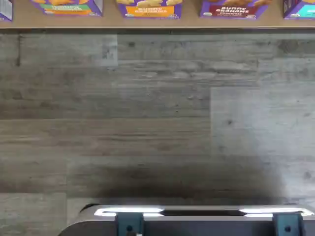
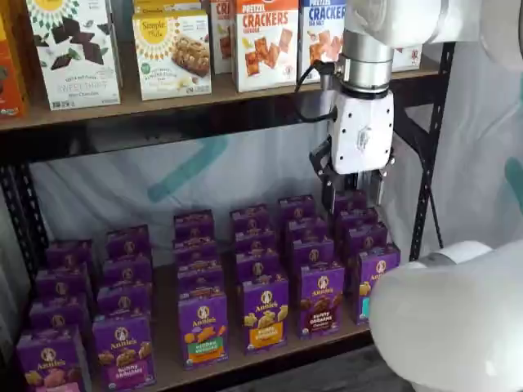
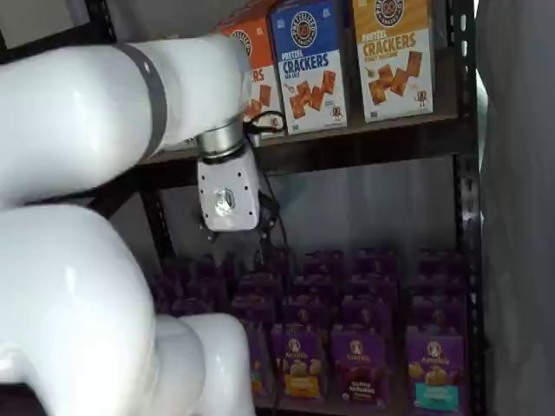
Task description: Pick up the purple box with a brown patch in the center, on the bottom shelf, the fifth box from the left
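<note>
Purple Annie's carton with the dark brown cracker picture and dark maroon "bunny grahams" band (image 2: 320, 299) is what you want; it stands upright at the front edge of the lower brown wooden shelf board (image 2: 270, 353), between a yellow-banded purple carton (image 2: 264, 314) and a teal-banded one (image 2: 372, 282).

In that shelf view you see the white-bodied gripper with black fingers (image 2: 353, 194) hanging above and behind the rows, well apart from the target. The fingers sit against dark cartons, so you cannot tell whether a gap lies between them.

In the other shelf view the target (image 3: 360, 364) again fronts its column, but the large white arm hides much of the rack, and the gripper (image 3: 232, 234) shows mainly its white body; the finger state stays unreadable there too.

The wrist view gives you what neither shelf view does: a look straight down on grey plank flooring, with the target's dark maroon band (image 1: 233, 10) just visible along the shelf's front edge (image 1: 147, 23).

Expect a light, thin cardboard carton, fairly stiff but crushable and somewhat slick. You would likely do best pinching its two narrow side faces near the upper part, though neighbours stand close on both sides.
</note>
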Robot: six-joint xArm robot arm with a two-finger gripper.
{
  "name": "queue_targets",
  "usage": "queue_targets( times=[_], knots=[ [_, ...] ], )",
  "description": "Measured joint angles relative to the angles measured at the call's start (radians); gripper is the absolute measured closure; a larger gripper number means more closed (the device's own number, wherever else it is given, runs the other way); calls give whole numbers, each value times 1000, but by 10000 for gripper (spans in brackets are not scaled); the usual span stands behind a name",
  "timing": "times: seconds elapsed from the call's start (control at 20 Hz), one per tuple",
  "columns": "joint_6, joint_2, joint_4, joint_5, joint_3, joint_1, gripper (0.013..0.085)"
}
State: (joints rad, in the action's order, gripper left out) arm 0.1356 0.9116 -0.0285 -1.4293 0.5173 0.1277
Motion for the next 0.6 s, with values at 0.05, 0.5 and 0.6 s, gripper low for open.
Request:
queue_targets(
  times=[0.05,0.5,0.6],
  knots=[
    [3,14,5,19,-11,2,130],
    [4,37,8,82,-53,4,130],
    [13,27,19,113,-75,11,130]
  ],
)
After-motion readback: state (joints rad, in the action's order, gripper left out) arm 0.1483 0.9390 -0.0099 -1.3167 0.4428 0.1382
